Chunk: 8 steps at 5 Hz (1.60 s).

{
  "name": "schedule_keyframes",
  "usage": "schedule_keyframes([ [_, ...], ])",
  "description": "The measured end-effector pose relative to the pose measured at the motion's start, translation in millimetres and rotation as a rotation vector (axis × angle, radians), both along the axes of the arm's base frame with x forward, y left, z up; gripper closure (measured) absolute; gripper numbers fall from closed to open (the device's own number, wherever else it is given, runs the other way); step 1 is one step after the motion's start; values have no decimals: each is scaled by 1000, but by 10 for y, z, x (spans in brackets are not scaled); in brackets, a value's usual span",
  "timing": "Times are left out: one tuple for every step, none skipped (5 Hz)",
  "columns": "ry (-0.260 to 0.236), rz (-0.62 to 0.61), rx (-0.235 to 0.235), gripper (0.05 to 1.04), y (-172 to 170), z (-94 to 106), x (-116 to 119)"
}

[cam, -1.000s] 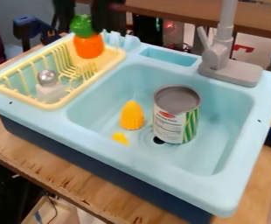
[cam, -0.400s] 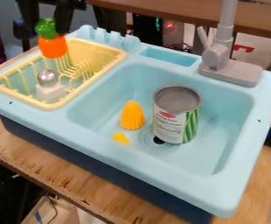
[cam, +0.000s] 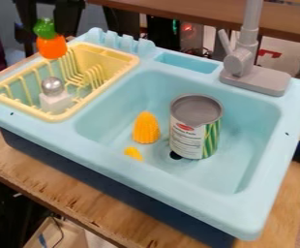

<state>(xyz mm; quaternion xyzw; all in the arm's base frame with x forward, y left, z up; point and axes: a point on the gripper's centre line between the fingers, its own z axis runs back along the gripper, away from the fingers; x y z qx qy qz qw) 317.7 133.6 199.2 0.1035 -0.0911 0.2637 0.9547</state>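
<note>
Toy sink unit on a wooden worktop (cam: 75, 198). Black gripper (cam: 44, 23) hangs over the unit's far left side. Jaws closed on the green top of an orange toy vegetable (cam: 52, 47); its orange body hangs below, upright or nearly so.

Toy sits by the far left edge of the yellow dish rack (cam: 62, 117). Rim contact: can't tell from where I stand. Inside the rack, towards its near left corner, a white block with a silver ball on top (cam: 52, 86); wire prongs (cam: 94, 76) rise towards the right side.

In the basin (cam: 249, 126): a can (cam: 190, 131) upright by the drain, toy corn (cam: 146, 128) standing just left of it, a small yellow piece (cam: 134, 153) nearer the front edge. Grey tap (cam: 242, 60) at the far right.

My reading: the step in hand is carrying the toy about the rack. Done well, the orange end needs clearance over the rim before any sideways move. If it is to be put down in the rack, best bring it inward first, between block and prongs, and lower slowly, upright. Grip is high, so a bump could swing the body. Open only once the bottom is supported; then lift straight up.
</note>
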Motion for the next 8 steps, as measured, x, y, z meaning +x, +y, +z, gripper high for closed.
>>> schedule_keyframes([
  [2, 0, -1, 468, 60, -26, 175],
  [34, -9, -7, 468, 28, -92, 289],
  [50, -27, -26, 468, -82, -191, 350],
  [47, -46, -30, 468, -155, -217, 418],
  [55, -46, -26, 468, -198, -244, 436],
  [82, -32, -15, 468, -161, -292, 416],
  [92, -30, -11, 468, -148, -303, 404],
  [86, -14, -16, 468, -73, -304, 388],
])
